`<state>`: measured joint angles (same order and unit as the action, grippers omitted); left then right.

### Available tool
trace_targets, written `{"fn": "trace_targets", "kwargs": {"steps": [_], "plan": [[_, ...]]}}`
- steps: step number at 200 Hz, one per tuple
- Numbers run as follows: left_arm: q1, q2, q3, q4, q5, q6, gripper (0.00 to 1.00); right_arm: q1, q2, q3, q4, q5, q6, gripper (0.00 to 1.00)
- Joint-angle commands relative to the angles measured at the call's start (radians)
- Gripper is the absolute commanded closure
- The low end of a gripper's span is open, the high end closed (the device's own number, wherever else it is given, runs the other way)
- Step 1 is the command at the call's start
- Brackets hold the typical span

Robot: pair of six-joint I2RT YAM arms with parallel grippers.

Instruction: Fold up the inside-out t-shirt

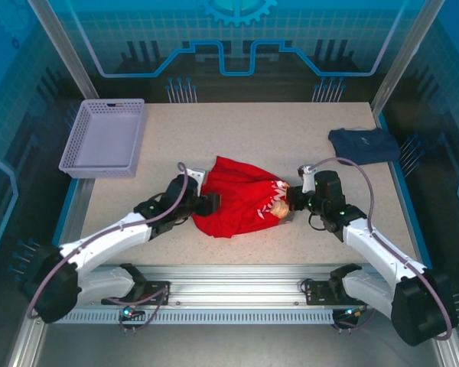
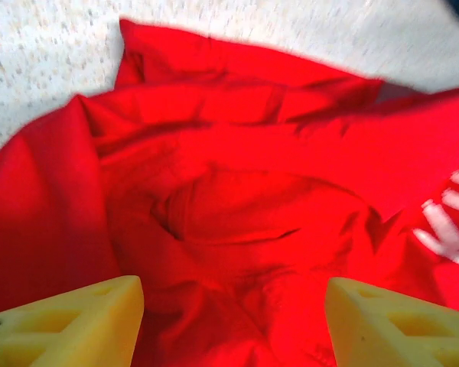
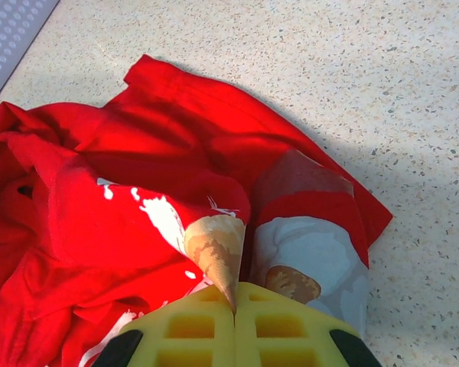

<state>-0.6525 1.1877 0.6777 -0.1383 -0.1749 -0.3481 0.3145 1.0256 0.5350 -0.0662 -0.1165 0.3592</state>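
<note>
The red inside-out t-shirt (image 1: 237, 200) lies crumpled in the middle of the table, its tan-and-white print showing at its right end. My left gripper (image 1: 213, 203) is at the shirt's left edge, open, its yellow fingers (image 2: 84, 325) spread wide over bunched red cloth (image 2: 237, 222) with nothing pinched. At the shirt's right end my right gripper (image 1: 291, 200) is shut on a fold of the printed cloth. In the right wrist view a tan cone of that t-shirt (image 3: 214, 245) runs down into the closed yellow fingers (image 3: 191, 332).
A lavender plastic basket (image 1: 105, 138) stands at the back left. A dark navy folded garment (image 1: 363, 144) lies at the back right. Bare speckled tabletop (image 1: 252, 126) stretches behind the shirt and to the right of it.
</note>
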Motion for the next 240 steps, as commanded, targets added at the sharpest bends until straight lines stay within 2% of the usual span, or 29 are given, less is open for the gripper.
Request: {"fn": "trace_targets", "kwargs": {"steps": [1,21,38,63,89,115,142,165,181,207,240], "plan": [[-0.026,0.108,0.046,-0.112,-0.049,0.01,0.35,-0.01,0.014,0.038,0.012,-0.028,-0.007,1.0],[-0.028,0.214,0.088,-0.094,0.034,0.018,0.36,-0.009,0.025,0.051,0.011,-0.03,-0.011,1.0],[-0.029,0.294,0.126,-0.089,0.082,0.012,0.46,-0.01,0.03,0.059,0.006,-0.038,-0.014,1.0],[-0.029,0.356,0.178,-0.179,0.059,-0.006,0.74,-0.011,0.024,0.065,-0.005,-0.029,-0.02,1.0],[-0.02,0.23,0.147,-0.15,0.07,0.012,1.0,-0.013,0.021,0.085,-0.01,-0.023,-0.025,1.0],[0.015,0.026,0.095,-0.042,0.162,0.041,1.0,-0.011,0.024,0.135,-0.048,0.002,-0.04,1.0],[0.119,-0.171,0.06,0.071,0.305,0.018,1.0,-0.012,0.004,0.223,-0.121,0.062,-0.075,1.0],[0.211,-0.277,0.075,0.124,0.394,-0.006,1.0,-0.014,-0.014,0.314,-0.19,0.123,-0.124,1.0],[0.246,-0.308,0.117,0.144,0.416,-0.025,1.0,-0.015,-0.022,0.386,-0.223,0.162,-0.151,1.0],[0.247,-0.298,0.225,0.182,0.468,-0.079,1.0,-0.018,-0.004,0.525,-0.245,0.225,-0.185,1.0],[0.243,-0.217,0.321,0.296,0.573,-0.213,1.0,-0.034,0.183,0.815,-0.289,0.233,-0.241,1.0]]}}
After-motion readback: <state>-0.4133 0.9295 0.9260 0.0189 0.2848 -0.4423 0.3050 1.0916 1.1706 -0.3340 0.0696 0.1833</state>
